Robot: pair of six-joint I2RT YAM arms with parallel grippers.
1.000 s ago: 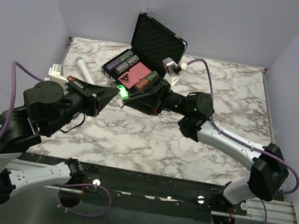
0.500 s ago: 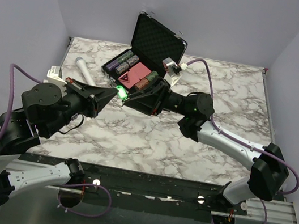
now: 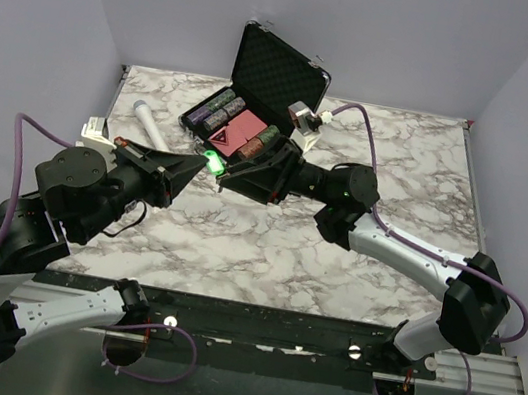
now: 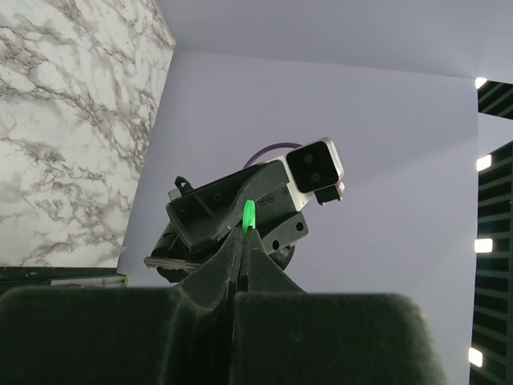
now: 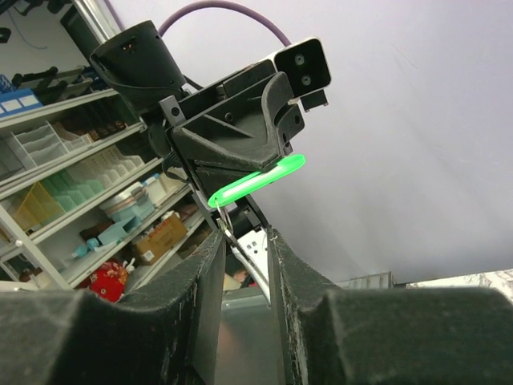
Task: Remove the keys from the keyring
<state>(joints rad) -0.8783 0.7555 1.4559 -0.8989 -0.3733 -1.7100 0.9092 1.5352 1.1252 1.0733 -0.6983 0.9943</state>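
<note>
The keys show as one bright green piece (image 3: 212,160), held in the air above the marble table (image 3: 400,170) where the two arms meet. My left gripper (image 3: 205,161) is shut on the green piece (image 4: 249,216), whose tip pokes out above the pinched fingertips (image 4: 240,245). In the right wrist view the green piece (image 5: 256,181) lies across the left gripper's tip. The keyring (image 5: 224,217), a thin grey wire loop, hangs from its lower end. My right gripper (image 5: 244,241) faces it with jaws apart, and the loop sits just at the left fingertip (image 5: 212,255).
An open black chip case (image 3: 271,67) with chip stacks and a red card box stands behind the grippers. A white microphone (image 3: 148,125) lies at the back left.
The right gripper's jaws have spread a little. The left arm has shifted slightly left with the green piece still pinched.
</note>
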